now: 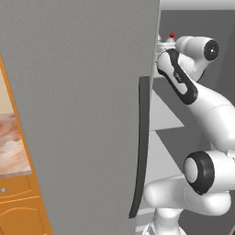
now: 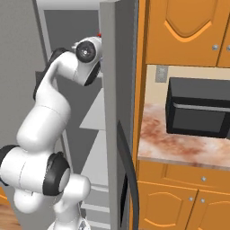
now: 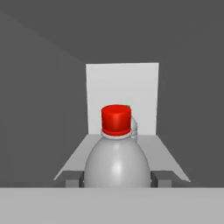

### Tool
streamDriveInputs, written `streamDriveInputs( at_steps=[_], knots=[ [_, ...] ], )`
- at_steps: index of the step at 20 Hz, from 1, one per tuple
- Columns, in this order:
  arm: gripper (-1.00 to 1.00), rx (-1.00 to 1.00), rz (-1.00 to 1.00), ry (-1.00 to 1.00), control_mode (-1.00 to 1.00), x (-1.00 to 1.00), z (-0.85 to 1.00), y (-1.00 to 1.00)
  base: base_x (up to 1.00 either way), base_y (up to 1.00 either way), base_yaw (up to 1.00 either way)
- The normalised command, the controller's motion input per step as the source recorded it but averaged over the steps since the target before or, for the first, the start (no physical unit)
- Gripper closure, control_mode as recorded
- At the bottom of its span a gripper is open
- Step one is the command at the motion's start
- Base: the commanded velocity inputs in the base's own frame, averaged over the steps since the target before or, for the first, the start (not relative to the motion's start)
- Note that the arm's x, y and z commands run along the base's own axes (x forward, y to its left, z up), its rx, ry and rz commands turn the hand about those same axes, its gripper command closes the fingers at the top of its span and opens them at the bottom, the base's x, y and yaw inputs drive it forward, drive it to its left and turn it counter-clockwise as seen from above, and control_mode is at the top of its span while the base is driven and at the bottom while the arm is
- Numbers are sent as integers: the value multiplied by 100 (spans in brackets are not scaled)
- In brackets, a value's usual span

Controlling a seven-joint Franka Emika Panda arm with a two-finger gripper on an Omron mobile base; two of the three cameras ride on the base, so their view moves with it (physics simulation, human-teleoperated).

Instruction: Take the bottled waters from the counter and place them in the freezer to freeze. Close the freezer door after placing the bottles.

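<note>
The big grey freezer door (image 1: 87,114) hid most of the freezer (image 2: 67,36) and covered the arm's hand. A black microwave (image 2: 197,112) sat on the pink table (image 2: 179,146). The tool (image 3: 117,178) was clenched on the red-capped bottle (image 3: 116,151), over a white shelf (image 3: 168,159) inside the freezer.

1 red-capped bottle (image 3: 116,153), 1 microwave (image 2: 197,108), 1 open freezer door (image 1: 82,114), 1 gripper (image 3: 117,179).
</note>
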Motion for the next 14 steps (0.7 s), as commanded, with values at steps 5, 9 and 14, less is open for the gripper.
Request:
streamDriveInputs(
  at_steps=[5,9,14],
  knots=[
    [100,-5,6,17,-100,27,-13,-11,0,0,0],
    [100,-4,7,15,-100,23,-16,0,0,0,0],
    [100,-2,8,3,-100,14,-10,0,0,0,0]
  ],
)
